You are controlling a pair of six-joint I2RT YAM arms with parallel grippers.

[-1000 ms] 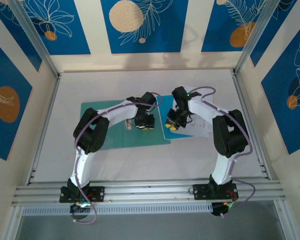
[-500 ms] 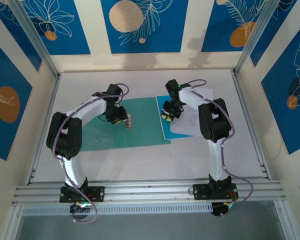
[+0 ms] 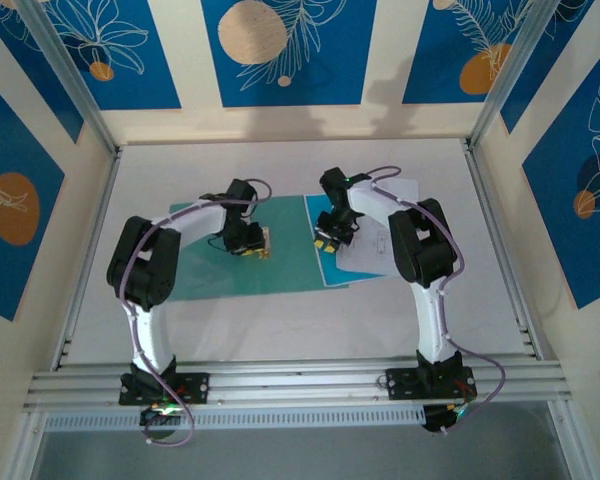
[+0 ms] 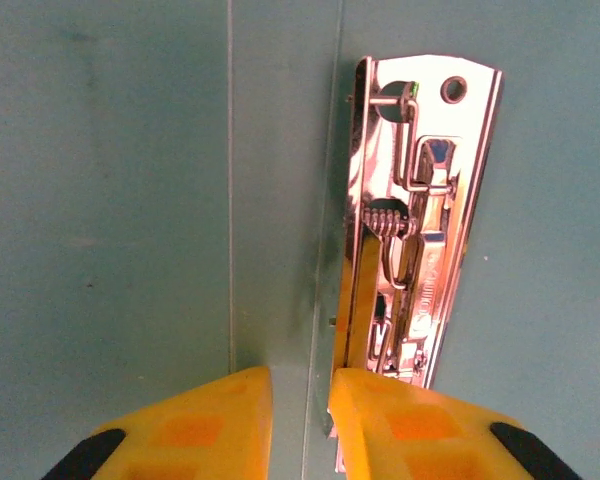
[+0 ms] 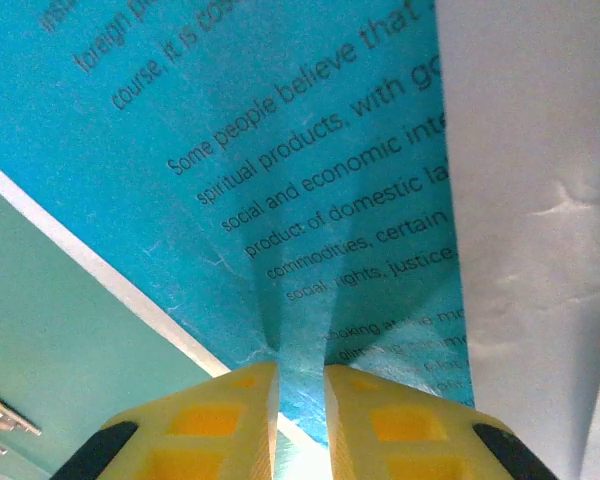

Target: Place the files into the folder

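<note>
Over the folder (image 3: 195,265), near its middle, my left gripper (image 4: 300,425) points down with its yellow fingers (image 4: 200,435) drawn almost together, leaving a thin slit. Matt teal card shows through the slit, and I cannot tell whether anything is caught there. Just ahead lies the clip (image 4: 425,200), a long, narrow chrome plate with a coiled spring, wire levers and a round hole at its far corner. It is mirror-bright against the dull card. Its near end disappears behind one of my fingers. Straight creases run lengthwise in the card beside it.

My right gripper (image 5: 300,400) is closed on the blue sheet (image 5: 280,150). The paper rises in a soft pleat into the narrow gap between the yellow fingers, pinched near its edge. This sheet is thin, faintly fibrous and printed with lines of black text. A white sheet (image 5: 540,280) overlaps one side of it, smooth but for a small crinkle. A white strip separates the blue edge from the teal card.

From above, the blue sheet overlaps the folder's right end. White paper spreads beyond it, partly under my right arm.
</note>
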